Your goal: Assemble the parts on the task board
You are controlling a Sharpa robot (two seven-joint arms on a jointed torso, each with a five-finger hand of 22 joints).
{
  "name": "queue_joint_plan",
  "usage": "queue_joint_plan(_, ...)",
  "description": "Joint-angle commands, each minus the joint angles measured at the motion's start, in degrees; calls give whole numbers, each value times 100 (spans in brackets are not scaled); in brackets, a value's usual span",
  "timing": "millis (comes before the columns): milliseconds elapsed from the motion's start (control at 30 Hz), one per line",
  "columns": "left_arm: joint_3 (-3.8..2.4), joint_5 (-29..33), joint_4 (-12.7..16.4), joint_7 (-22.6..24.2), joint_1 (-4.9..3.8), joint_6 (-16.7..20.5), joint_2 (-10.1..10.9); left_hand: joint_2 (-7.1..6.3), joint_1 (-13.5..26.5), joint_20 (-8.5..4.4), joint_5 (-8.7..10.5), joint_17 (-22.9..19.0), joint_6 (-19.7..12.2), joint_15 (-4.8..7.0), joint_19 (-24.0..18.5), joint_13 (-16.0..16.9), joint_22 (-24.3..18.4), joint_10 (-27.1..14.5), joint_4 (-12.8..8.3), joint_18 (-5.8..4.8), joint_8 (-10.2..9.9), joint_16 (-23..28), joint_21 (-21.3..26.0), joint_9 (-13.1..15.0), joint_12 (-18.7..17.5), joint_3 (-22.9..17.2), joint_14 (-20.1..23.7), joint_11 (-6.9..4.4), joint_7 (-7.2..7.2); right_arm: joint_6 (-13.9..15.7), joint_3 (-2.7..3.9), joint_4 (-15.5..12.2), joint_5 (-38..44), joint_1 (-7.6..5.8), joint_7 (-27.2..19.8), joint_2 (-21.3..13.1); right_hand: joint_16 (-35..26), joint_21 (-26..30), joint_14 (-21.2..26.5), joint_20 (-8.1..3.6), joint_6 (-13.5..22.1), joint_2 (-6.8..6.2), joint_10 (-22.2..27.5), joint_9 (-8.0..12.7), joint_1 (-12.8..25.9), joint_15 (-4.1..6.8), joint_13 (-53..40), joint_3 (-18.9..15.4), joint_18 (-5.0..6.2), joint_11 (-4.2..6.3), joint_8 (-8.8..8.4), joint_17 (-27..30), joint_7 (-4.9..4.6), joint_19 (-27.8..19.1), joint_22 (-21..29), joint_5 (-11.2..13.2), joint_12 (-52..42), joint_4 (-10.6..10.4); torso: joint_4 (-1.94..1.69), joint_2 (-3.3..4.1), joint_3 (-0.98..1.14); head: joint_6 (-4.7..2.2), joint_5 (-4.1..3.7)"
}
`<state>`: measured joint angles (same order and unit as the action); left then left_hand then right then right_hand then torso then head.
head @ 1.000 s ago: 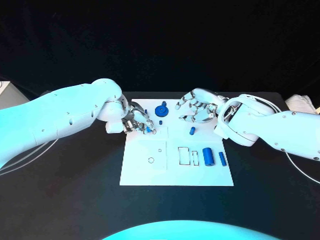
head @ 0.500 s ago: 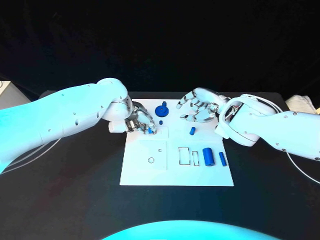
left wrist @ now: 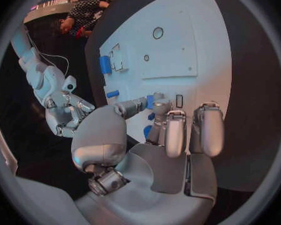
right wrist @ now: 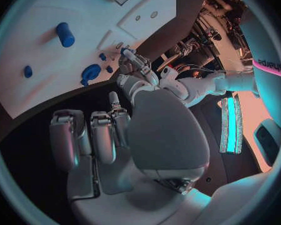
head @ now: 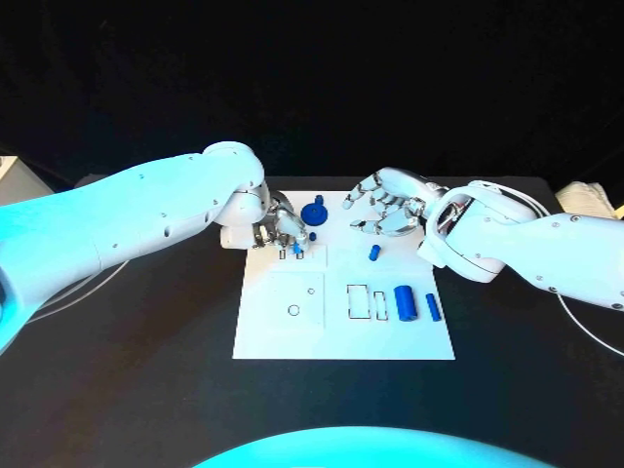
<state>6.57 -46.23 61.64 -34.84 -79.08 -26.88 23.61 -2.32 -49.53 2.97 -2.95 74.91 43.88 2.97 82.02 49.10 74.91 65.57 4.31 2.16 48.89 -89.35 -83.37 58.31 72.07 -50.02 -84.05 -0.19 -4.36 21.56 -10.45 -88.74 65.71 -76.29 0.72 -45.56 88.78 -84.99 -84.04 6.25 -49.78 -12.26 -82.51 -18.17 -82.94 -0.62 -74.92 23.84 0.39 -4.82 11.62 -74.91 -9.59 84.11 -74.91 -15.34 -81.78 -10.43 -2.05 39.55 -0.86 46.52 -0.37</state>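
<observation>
The white task board lies mid-table. My left hand hovers over its far left part and pinches a small blue peg between thumb and a finger. A blue gear-like part stands just beyond it, with a tiny blue piece nearby. My right hand hangs over the board's far right corner, fingers apart, holding nothing. A short blue peg lies below it. A thick blue cylinder and a slimmer one lie at the board's right, beside rectangular slots.
A small round hole sits in the board's left half. A white box stands at the table's far left and pale cloth at the far right. Bare black table surrounds the board.
My left hand has moved right, further over the board's far left part, still pinching the small peg. The right hand has barely shifted.
</observation>
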Motion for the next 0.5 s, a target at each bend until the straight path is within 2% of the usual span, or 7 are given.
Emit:
queue_joint_plan(33,-4,-107,-94,-105,-42,-676,-85,281,-315,-6,20,1461,89,33,35,16,503,49,-16,56,-34,-35,9,-20,32,77,-572,1,72,18,0,-3,60,2,-13,9,-31,29,-523,-1,-1,-25,35,9,63,6,-720,40,76,-22,-33,-1240,-54,402,-1295,-33,16,10,15,6,3,12,-3)
queue_joint_plan(167,-4,26,-304,-135,-99,-1064,-225,286,-334,-7,20,1463,89,34,33,19,501,51,-23,56,-45,-37,11,-25,31,101,-573,0,72,22,0,0,60,1,-6,17,-33,36,-522,0,-2,-28,34,11,72,5,-720,49,77,-23,-36,-1236,-54,400,-1292,-44,15,12,34,17,19,3,8)
queue_joint_plan(300,1,295,-505,-161,-149,-1344,-340,305,-350,-9,21,1468,103,35,39,46,509,72,-7,54,-64,-40,7,-36,40,161,-575,1,70,23,0,2,60,-2,0,22,-33,29,-522,0,-4,-31,37,12,80,5,-717,59,75,-23,-38,-1237,-54,403,-1295,-57,19,16,19,10,12,10,-18)
queue_joint_plan(400,7,475,-657,-180,-184,-1560,-428,341,-345,-15,21,1509,213,41,55,148,530,166,84,49,-92,-65,-2,-57,81,426,-595,-11,87,24,0,4,60,-3,5,25,-33,29,-522,0,-4,-31,37,12,80,5,-717,59,75,-23,-38,-1237,-54,403,-1295,-57,19,16,13,9,10,14,-26)
queue_joint_plan(500,12,599,-803,-194,-207,-1712,-514,369,-405,-23,21,1509,250,52,57,179,534,197,80,48,-140,-65,-1,-75,82,622,-595,-24,102,23,0,9,60,-4,8,29,-32,29,-523,2,-10,-40,31,15,94,5,-723,89,75,-22,-43,-1240,-54,403,-1296,-95,11,32,11,7,12,21,-24)
